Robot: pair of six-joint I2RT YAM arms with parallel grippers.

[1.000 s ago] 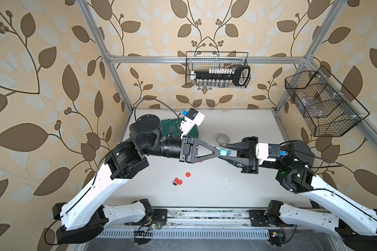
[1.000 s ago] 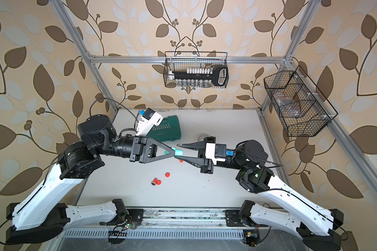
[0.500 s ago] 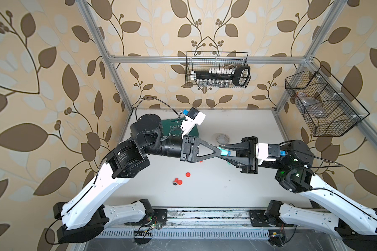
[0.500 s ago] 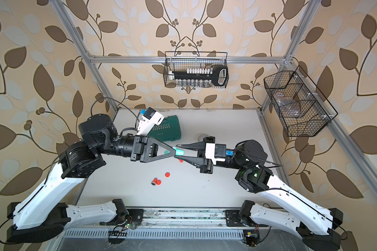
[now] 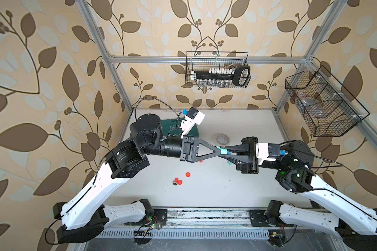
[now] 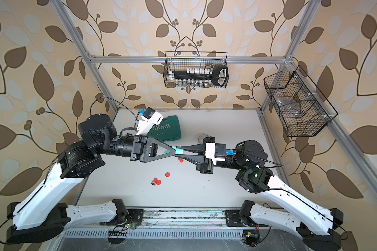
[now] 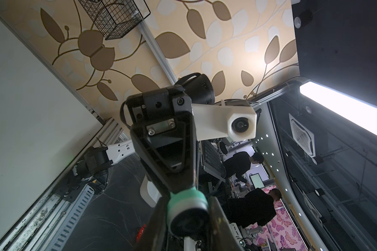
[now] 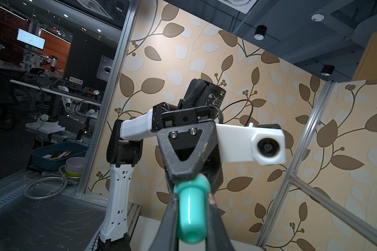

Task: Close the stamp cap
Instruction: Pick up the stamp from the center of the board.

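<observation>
Right gripper (image 6: 175, 150) jaws had closed onto the teal plastic cylindrical stamp (image 8: 191, 219) while the left gripper (image 7: 187, 217) clamped its wider cap end (image 8: 192, 185), apparently to press them together.

The left gripper (image 5: 218, 150) hides one end of the teal stamp (image 5: 224, 150); at eleven o'clock its camera (image 5: 194, 117) half-covers the green case (image 5: 168, 126).

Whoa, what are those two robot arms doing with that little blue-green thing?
They are fitting a cap onto a stamp in the air above the table. The left gripper pinches the short cap; the right gripper is shut on the stamp's long body. The two pieces meet end to end between them, but I cannot tell if the cap is fully on. A few red pieces lie loose on the table.
</observation>
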